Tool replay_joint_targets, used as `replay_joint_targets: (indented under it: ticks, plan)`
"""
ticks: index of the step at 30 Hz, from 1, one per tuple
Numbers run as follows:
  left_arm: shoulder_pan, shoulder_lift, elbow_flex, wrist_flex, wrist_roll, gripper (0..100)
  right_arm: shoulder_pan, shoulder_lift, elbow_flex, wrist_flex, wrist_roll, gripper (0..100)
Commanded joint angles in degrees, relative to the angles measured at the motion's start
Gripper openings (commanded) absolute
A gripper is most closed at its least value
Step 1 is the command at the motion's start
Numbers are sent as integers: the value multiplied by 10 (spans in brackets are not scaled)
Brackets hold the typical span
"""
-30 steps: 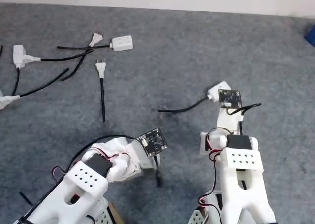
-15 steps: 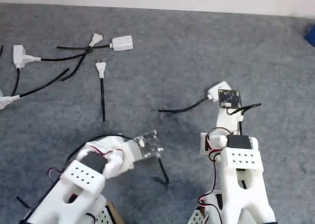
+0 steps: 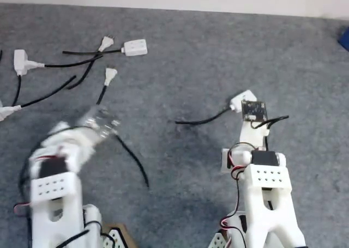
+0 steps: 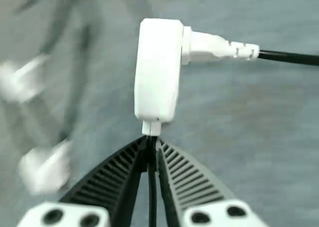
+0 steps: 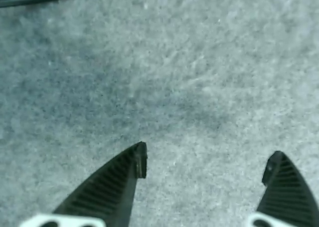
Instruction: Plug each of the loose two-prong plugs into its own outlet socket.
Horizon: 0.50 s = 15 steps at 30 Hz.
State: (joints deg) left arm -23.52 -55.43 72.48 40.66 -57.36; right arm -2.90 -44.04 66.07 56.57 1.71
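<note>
My left gripper [image 4: 151, 142] is shut on a thin black cord just below a white socket block [image 4: 157, 70]. A white plug [image 4: 214, 45] is seated in the side of that block. In the high view the left gripper [image 3: 101, 120] hangs over the left half of the carpet, and the cord's tail [image 3: 133, 161] trails toward the front. A loose two-prong plug [image 3: 110, 73] lies just beyond it. My right gripper [image 5: 207, 159] is open above bare carpet, next to a white connector [image 3: 241, 101] with a black cord [image 3: 199, 120].
At the back left lie a white socket [image 3: 135, 47], another loose plug [image 3: 106, 42], a white adapter [image 3: 22, 61] and several black cords [image 3: 60, 90]. A blue object [image 3: 344, 38] sits at the right edge. The grey carpet [image 3: 185, 68] covers the table.
The left arm has swung from the front centre far to the left, dragging its black cord along. The loose plug near it has tilted and its cord has shifted. The right arm has stayed still.
</note>
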Motion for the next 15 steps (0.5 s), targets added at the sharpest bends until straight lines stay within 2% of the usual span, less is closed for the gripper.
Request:
replay_joint_targets:
  ticks: [1, 4, 7, 12, 15]
  plan:
    - [-131, -3, -52, -83, -12, 5, 6, -1, -2, -8, -2, 358]
    - [-196, -3, -54, -156, -11, 5, 6, -1, -2, -8, -2, 358]
    - [-230, -2, -51, -230, -11, 5, 6, -1, -2, -8, -2, 358]
    - [-251, -1, -51, -357, -10, 5, 6, -1, -1, -8, -3, 358]
    - [-253, -1, -51, -430, 36, 5, 6, -1, -1, -8, -3, 358]
